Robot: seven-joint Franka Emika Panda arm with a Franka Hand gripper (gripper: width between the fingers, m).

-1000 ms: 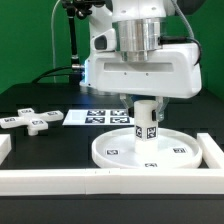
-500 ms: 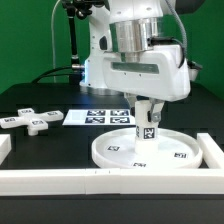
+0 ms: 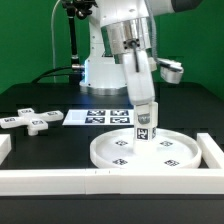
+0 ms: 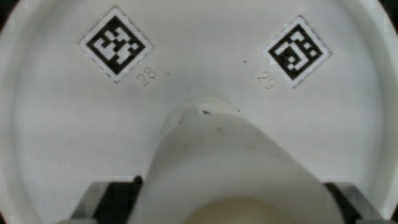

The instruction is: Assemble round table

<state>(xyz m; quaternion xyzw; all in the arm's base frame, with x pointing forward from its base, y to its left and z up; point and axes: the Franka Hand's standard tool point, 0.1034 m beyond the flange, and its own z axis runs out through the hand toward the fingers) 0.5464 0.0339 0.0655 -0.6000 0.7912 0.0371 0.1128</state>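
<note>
The arm leans in from the top of the exterior view, and its two-finger gripper (image 3: 143, 108) is right over the middle of the scene. The jaws are clamped narrow on the upper end of the short thick white plastic cylinder post (image 3: 146, 128), which carries small black-and-white tags on its side. The post sits about upright, under the slanted hand.

Its lower end comes down at about the centre of the large round white plastic rimmed disc (image 3: 110, 152), which lies flat on the black table (image 3: 50, 148). I cannot tell whether the post is seated in the disc or only touching it.

From the wrist view we look straight down the post (image 4: 222, 150). A dark finger (image 4: 118, 200) hugs one flank and its partner sits on the opposite side. Beyond lies the disc's pale floor (image 4: 196, 90), with two diamond-set tags (image 4: 118, 45) on it.

The white plastic cross-shaped piece (image 3: 30, 121) lies flat on the table, well apart on the exterior view's left and untouched.

Between it and the disc, further back, the marker board (image 3: 100, 117) lies flat on the table.

A long white rail bar (image 3: 60, 180) runs along the front edge just beside the disc. Another rail (image 3: 212, 150) closes the exterior view's right side.
</note>
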